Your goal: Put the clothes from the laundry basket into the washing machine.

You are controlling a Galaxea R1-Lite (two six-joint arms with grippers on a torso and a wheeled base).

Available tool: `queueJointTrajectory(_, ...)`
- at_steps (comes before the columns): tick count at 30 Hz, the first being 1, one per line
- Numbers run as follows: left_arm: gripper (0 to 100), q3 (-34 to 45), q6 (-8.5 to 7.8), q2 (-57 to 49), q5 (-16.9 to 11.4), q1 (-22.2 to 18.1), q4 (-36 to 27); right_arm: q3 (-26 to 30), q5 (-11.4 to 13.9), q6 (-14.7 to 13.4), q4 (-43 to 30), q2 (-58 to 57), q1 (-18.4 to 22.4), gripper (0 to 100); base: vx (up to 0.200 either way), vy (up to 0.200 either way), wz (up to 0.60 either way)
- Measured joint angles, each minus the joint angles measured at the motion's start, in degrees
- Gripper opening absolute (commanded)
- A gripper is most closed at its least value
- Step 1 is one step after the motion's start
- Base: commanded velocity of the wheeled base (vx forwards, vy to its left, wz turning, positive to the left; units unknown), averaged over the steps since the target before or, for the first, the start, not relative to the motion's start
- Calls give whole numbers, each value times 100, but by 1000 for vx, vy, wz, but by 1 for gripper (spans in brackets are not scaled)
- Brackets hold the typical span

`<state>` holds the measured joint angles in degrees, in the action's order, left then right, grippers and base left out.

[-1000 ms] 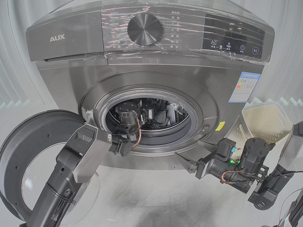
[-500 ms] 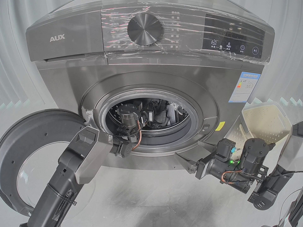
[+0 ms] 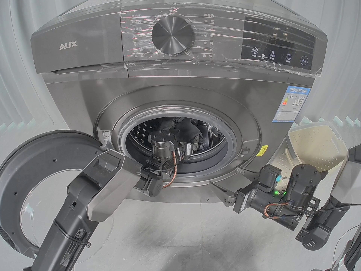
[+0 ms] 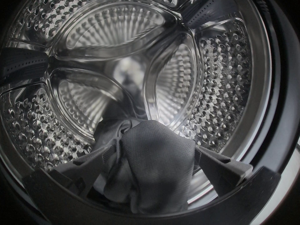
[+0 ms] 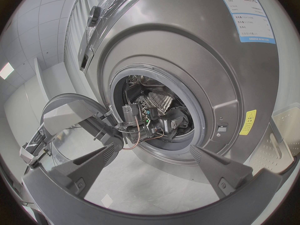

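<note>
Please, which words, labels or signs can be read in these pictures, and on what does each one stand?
Grey washing machine, drawer front: white brand lettering, not repeated here.
Print around round metal dial: too small.
Dark touch panel: icons, captions too small.
Blue-and-white rectangular label: too small.
Yellow warning sticker: too small.

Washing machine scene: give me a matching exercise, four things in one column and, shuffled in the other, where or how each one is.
Things
1. dark garment
2. machine door
3. laundry basket
4. right pincer

Places or states
A. open, nothing in it, in front of the washing machine
B. swung open on the robot's left
C. in the drum, between the left pincer's fingers
D. cream, beside the machine on the robot's right

Pairs: 1-C, 2-B, 3-D, 4-A
</note>
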<state>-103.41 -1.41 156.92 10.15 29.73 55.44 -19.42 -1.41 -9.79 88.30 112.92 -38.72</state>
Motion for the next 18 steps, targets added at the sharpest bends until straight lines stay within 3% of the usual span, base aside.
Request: queueJointTrajectory(18,100,3552,-46,-1662,0,452,1175,18,0,2,0,-13,5,100,0,0,0)
